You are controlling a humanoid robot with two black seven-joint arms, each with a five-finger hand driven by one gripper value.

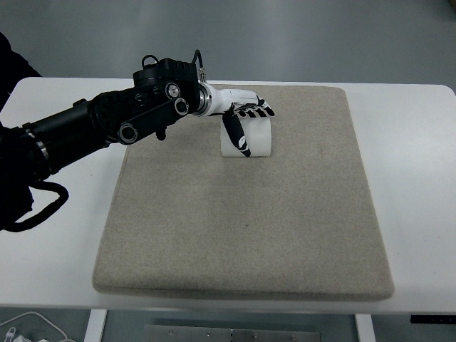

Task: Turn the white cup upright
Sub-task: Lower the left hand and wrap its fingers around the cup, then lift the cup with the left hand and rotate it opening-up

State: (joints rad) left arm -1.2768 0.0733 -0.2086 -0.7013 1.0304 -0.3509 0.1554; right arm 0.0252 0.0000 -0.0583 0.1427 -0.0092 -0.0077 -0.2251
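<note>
A white cup (258,139) lies on its side on the far middle of the beige mat (242,214); I cannot tell which end is open. My left hand (246,117) reaches in from the left on a black arm and wraps the cup from above. Its fingers (260,109) lie over the cup's top and the thumb (235,135) runs down the near-left side. The hand covers the cup's far side. The right arm does not show.
The mat lies on a white table (413,142). A black cable (43,206) loops at the left edge beside the arm. White cables (28,329) lie on the floor at the lower left.
</note>
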